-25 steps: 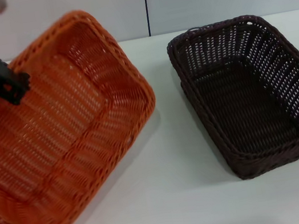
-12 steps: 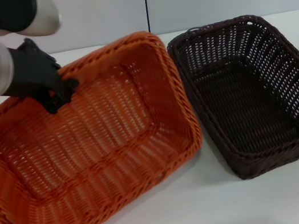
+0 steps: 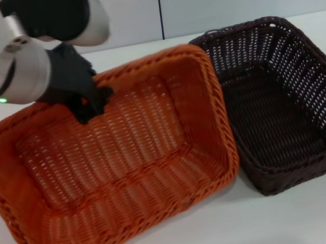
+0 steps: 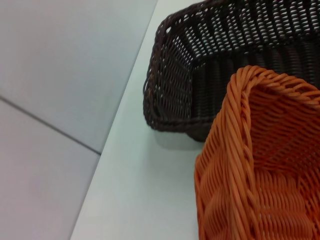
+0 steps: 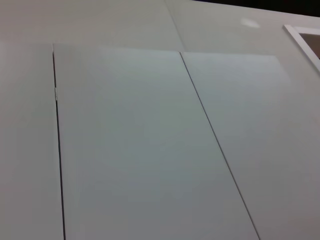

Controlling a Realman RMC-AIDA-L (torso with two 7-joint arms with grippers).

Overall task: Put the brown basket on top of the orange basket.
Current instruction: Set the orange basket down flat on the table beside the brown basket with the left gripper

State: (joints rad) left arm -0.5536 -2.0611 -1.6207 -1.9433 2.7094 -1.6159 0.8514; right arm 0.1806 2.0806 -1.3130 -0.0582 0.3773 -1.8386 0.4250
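while the left gripper (image 3: 87,104) clamps its far rim, the orange basket (image 3: 113,162) hangs tilted over the white table (image 3: 232,230).
its right edge overlaps the brown basket (image 3: 285,100), which sits flat on the table farther right; the right gripper is out of sight.

A white worktop (image 3: 190,237) is carrying the brown basket. The brown basket (image 3: 285,100) is sitting flat toward the worktop's right edge, reaching back near the far edge. The orange basket (image 3: 114,168) is occupying the left and middle, its right rim overlapping the brown basket's left rim; the left gripper is holding it up.
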